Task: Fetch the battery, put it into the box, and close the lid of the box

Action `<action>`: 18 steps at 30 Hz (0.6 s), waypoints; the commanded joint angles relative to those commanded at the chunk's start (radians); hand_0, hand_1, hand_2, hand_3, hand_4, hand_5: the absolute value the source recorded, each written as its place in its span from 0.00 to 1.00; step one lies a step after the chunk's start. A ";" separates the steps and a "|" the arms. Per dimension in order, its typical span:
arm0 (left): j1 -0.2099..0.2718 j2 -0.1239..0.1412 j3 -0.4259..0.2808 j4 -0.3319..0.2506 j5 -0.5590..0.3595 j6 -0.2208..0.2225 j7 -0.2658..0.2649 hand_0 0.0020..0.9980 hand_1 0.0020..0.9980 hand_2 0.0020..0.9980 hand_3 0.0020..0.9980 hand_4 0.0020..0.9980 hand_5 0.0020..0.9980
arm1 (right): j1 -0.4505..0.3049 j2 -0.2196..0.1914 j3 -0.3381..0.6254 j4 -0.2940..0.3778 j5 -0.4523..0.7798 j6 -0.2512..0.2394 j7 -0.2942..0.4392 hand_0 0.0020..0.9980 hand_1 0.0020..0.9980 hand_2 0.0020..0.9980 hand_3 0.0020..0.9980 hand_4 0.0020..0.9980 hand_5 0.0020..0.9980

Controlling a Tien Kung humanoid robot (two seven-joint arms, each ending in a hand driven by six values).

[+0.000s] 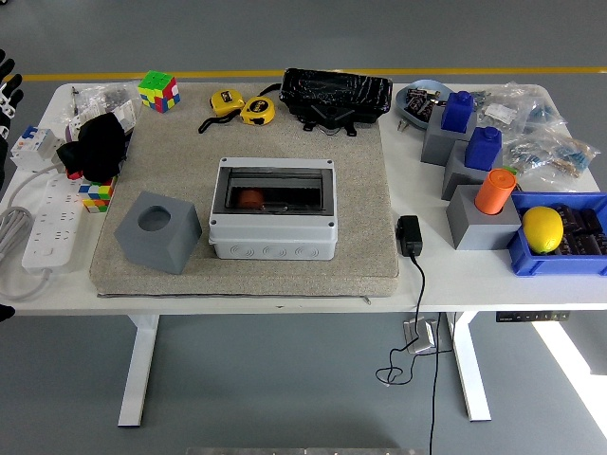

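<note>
Trouble could come if the lid (274, 191) is not clicked down all the way on the grey box (273, 226), letting the orange battery (250, 197) inside roll back out, and the left hand (6, 81) sits off at the edge, fingers too hidden to tell.

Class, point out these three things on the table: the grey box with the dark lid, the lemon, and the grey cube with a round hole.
grey box (273, 237): head view, front wall.
lemon (542, 228): head view, middle of its skin.
grey cube (180, 242): head view, right side face.
</note>
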 joint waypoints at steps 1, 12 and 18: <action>0.000 -0.001 0.000 -0.004 0.018 0.003 0.006 1.00 1.00 0.98 0.96 1.00 1.00 | 0.000 0.000 -0.001 0.000 0.001 0.000 0.000 0.86 0.79 0.75 0.78 1.00 1.00; 0.002 -0.008 0.022 -0.019 0.064 0.024 0.025 1.00 1.00 0.98 0.96 1.00 1.00 | 0.003 -0.001 0.003 0.000 0.000 -0.002 0.000 0.86 0.79 0.75 0.78 1.00 1.00; 0.006 -0.010 0.023 -0.022 0.068 0.025 0.026 1.00 1.00 0.98 0.95 1.00 1.00 | 0.004 0.000 0.003 0.000 0.001 -0.003 0.001 0.86 0.79 0.75 0.78 1.00 1.00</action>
